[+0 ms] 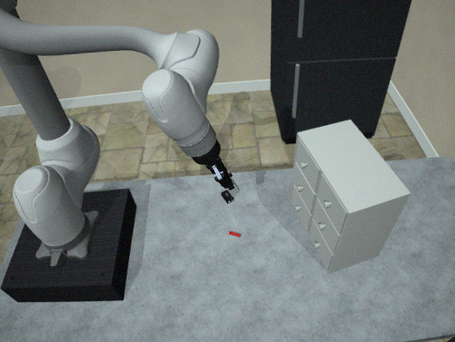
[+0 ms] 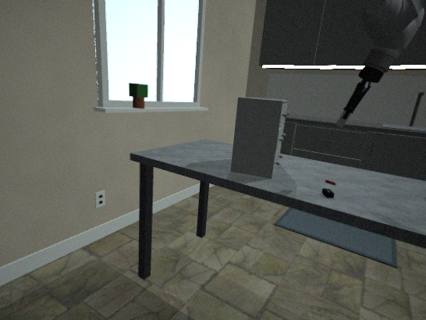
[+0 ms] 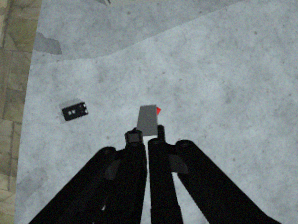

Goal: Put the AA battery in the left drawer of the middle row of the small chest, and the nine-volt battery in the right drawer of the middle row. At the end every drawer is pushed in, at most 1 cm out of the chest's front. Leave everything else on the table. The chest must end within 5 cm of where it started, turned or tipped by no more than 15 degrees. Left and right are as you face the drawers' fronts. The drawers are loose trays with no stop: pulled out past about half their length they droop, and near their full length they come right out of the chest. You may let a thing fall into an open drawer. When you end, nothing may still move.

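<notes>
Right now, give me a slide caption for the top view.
Claw holding a small grey block hangs above the black battery; red battery lies nearer; chest drawers all closed.

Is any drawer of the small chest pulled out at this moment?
No, in the top view all six drawer fronts of the small chest sit flush with its front face.

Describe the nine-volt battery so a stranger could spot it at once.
Start at the white chest of drawers on the grey table, then look toward the arm's black base. Two small things lie between: the nine-volt battery is the black, blocky one; the AA battery is slim and red.
</notes>
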You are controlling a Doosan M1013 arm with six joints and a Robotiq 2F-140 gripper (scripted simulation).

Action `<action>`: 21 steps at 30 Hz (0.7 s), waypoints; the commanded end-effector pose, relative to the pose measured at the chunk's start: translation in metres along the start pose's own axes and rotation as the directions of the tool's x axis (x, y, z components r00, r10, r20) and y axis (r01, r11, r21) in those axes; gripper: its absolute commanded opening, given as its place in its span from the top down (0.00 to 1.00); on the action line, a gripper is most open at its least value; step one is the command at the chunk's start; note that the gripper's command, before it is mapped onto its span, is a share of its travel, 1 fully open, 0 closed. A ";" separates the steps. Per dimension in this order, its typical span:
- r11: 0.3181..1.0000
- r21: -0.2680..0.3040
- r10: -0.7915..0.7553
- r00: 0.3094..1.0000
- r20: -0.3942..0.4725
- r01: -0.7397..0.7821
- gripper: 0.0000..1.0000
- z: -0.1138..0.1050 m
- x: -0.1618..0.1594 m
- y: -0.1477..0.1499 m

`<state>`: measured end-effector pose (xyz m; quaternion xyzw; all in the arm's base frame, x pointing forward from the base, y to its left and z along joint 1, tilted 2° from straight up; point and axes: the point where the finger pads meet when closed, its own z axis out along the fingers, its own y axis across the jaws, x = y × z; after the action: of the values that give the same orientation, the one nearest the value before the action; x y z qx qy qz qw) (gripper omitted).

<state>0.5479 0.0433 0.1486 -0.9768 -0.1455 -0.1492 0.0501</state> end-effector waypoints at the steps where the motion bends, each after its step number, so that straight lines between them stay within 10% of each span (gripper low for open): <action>1: 1.000 -0.028 0.012 0.992 0.128 -0.009 1.00 -0.002 0.000 -0.010; 21: 1.000 -0.028 0.017 0.947 0.322 -0.009 1.00 -0.023 -0.010 -0.010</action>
<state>0.5295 0.0473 0.1672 -0.9896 -0.1432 0.0079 0.0141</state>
